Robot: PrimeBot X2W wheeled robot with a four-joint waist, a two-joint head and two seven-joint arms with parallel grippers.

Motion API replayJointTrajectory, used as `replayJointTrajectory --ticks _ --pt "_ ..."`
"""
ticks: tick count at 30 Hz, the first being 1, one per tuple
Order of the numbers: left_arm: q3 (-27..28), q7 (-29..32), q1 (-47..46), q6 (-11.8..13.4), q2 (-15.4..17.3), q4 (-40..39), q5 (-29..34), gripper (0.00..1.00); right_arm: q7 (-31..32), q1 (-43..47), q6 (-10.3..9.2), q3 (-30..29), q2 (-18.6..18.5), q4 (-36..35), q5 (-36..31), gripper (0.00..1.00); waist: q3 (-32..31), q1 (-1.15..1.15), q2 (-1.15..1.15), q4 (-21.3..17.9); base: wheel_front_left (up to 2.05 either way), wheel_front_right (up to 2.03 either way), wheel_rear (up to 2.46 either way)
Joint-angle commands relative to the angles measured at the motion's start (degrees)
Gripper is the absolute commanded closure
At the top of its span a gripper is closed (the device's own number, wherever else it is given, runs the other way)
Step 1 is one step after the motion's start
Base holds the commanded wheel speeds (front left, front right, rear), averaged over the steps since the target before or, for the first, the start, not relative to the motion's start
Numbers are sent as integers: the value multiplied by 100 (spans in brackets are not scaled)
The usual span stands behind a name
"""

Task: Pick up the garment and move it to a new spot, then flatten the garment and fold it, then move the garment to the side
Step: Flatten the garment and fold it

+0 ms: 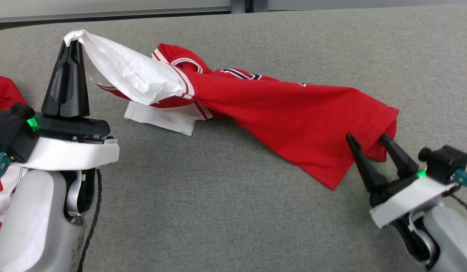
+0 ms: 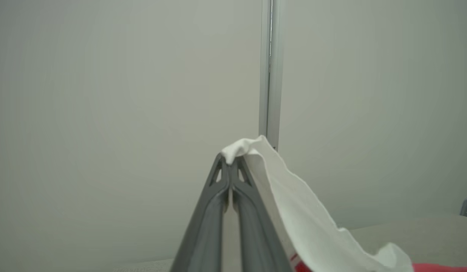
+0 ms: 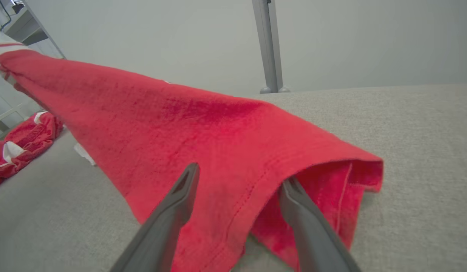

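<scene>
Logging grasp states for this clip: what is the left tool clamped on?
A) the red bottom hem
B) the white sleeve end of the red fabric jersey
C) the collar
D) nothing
B: the left tool is shut on the white sleeve end of the red fabric jersey, holding it up.

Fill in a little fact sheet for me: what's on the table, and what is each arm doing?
Surface: grey fabric-covered table
Garment: red jersey, bunched, one end lifted
Left fingers: shut on its white sleeve, raised
Right fingers: open, astride the red hem
Also: second red garment at the left edge
</scene>
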Motion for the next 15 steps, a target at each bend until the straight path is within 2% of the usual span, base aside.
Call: replayJointTrajectory --ticks 1,8,11,15 --pt "63 -2 -109 -35 -35 19 55 100 -7 378 0 -116 24 -215 -186 0 -29 0 0 -2 0 0 0" --pt "264 -1 -13 -163 -164 76 161 100 -9 1762 0 -393 276 -1032 -497 0 -145 0 0 -86 0 0 0" --pt "350 -2 27 -210 -214 90 213 100 -9 1937 0 -303 377 -1094 -517 0 -163 0 0 -144 0 0 0" --pt "384 -2 9 -300 -302 162 263 100 -9 1797 0 -45 493 -844 -380 0 -169 0 0 -135 0 0 0"
